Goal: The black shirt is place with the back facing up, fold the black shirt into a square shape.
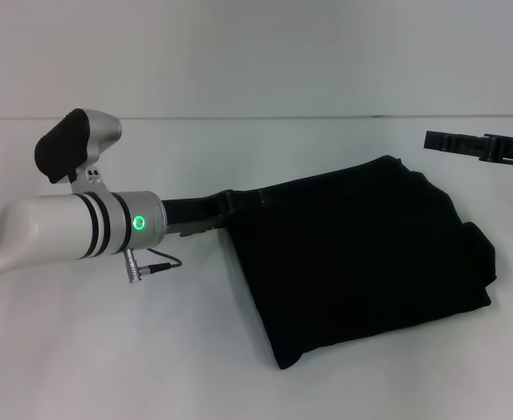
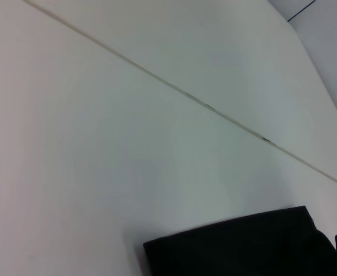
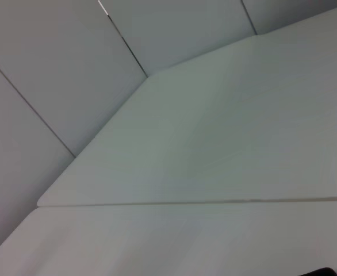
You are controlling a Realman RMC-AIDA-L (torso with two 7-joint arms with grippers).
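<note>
The black shirt (image 1: 361,254) lies partly folded on the white table (image 1: 108,350), right of centre in the head view. Its top and left edges run straight to a corner at my left gripper (image 1: 214,213). That gripper reaches in from the left and is open at this corner of the fabric. A strip of the black shirt (image 2: 243,247) also shows in the left wrist view. My right gripper (image 1: 480,147) hangs above the table at the far right, apart from the shirt.
The left arm's white forearm (image 1: 73,227), with a green light and a loose cable, crosses the table's left side. A seam (image 2: 174,86) runs across the table top. Walls stand beyond the table's far edge (image 3: 157,203).
</note>
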